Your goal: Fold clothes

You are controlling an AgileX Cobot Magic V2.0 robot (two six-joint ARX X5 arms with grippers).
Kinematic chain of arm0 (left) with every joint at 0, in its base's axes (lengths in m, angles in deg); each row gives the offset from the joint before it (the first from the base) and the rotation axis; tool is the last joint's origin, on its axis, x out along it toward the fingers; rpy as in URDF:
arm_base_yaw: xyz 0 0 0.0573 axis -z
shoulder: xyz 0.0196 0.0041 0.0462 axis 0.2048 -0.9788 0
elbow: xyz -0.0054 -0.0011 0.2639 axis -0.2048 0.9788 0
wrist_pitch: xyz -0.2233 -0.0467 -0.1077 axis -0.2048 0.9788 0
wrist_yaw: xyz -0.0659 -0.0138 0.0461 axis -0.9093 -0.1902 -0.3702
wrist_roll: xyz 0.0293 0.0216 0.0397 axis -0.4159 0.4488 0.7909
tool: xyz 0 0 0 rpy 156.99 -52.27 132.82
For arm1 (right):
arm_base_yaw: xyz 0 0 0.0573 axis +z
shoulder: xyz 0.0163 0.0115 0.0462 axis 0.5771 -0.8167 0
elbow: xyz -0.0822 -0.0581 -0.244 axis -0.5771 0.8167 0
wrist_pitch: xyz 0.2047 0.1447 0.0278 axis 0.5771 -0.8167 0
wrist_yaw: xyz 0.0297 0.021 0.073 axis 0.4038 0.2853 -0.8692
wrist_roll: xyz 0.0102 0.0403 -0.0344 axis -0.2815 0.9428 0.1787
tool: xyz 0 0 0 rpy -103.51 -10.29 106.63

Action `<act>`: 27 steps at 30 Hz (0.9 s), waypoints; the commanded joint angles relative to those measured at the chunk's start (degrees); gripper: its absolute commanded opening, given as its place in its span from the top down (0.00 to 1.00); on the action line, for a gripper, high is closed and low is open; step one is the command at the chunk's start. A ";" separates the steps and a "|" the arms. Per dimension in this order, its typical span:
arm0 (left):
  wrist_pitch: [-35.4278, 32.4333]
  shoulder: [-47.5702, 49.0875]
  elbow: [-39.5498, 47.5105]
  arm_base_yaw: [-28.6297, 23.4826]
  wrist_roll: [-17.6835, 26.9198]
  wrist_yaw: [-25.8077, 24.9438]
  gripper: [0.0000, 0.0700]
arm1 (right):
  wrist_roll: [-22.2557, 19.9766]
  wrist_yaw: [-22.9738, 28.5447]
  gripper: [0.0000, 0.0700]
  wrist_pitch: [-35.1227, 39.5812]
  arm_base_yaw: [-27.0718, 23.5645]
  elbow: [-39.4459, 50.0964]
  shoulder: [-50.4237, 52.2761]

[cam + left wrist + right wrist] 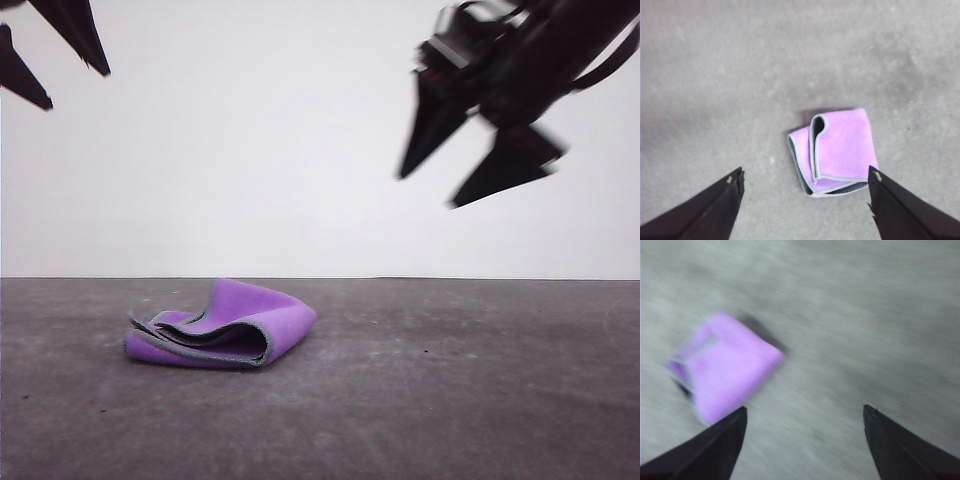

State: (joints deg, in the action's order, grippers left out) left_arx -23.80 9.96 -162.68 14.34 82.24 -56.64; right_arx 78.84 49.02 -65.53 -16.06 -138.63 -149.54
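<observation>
Open table, one low obstacle

The folded cloth [225,327] is the sole thing standing on the grey table [450,400]; from it, bare surface runs toward 3, 6 and 9 o'clock in the front view. Both grippers, left [55,65] and right [455,170], hang high with jaws spread, well apart from the cloth, air free beneath.

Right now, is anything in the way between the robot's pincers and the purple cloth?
Nothing visible is. The purple cloth lies folded on the bare grey table. Both the left pincer and the right pincer hang open above it, with just open air between them and the cloth.
</observation>
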 commanded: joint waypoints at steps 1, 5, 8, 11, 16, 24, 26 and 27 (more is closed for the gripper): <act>-0.06 1.18 -0.96 0.00 1.04 -0.03 0.32 | -5.50 4.45 0.31 -2.40 -0.19 -1.03 3.09; 1.51 3.40 -0.93 0.00 1.63 0.05 0.32 | -7.10 9.36 0.31 -9.85 -1.38 -1.00 10.29; 2.14 4.39 -0.83 0.00 1.63 0.07 0.32 | -7.41 9.57 0.31 -14.46 -1.53 -0.94 15.16; 4.64 4.68 -0.83 0.17 1.70 -0.08 0.33 | -7.37 9.85 0.35 -17.58 -1.51 -0.92 19.24; 6.46 4.70 -0.81 0.60 2.55 -0.10 0.93 | -8.44 15.68 0.97 -20.91 -1.53 -0.92 24.70; 6.75 4.79 -0.81 0.61 2.52 -0.14 0.98 | -8.24 19.25 1.00 -21.19 -1.71 -0.92 28.57; 7.18 5.09 -0.75 0.61 2.68 -0.14 0.98 | -8.20 19.84 1.00 -21.42 -1.71 -0.82 28.84; 7.09 5.53 -0.43 0.64 3.01 -0.14 0.98 | -8.20 20.16 1.00 -21.13 -1.69 -0.50 29.33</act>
State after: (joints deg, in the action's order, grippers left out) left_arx -16.62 15.32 -162.47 14.94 84.07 -56.66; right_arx 70.88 68.82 -87.01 -17.95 -138.51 -120.24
